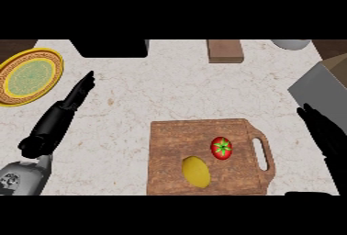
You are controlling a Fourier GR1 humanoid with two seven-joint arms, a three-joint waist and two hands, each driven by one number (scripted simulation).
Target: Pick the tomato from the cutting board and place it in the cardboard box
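A red tomato (221, 148) with a green stem lies on the wooden cutting board (176, 137), toward its right side near the handle slot. Next to it, lower left, rests a yellow lemon (196, 171). At the right edge, a grey flap of the cardboard box (324, 90) shows, with brown card above it. My right hand (325, 133) is open, fingers straight, just right of the board's handle and below the box flap. My left hand (58, 119) is open at the left, fingers pointing up toward the far side, well away from the board.
A yellow patterned plate (28, 76) sits at the far left. At the back stand a black object (112, 47), a brown wooden block (225, 50) and a grey bowl's rim (291, 43). Marble counter (169, 87) lies between board and back.
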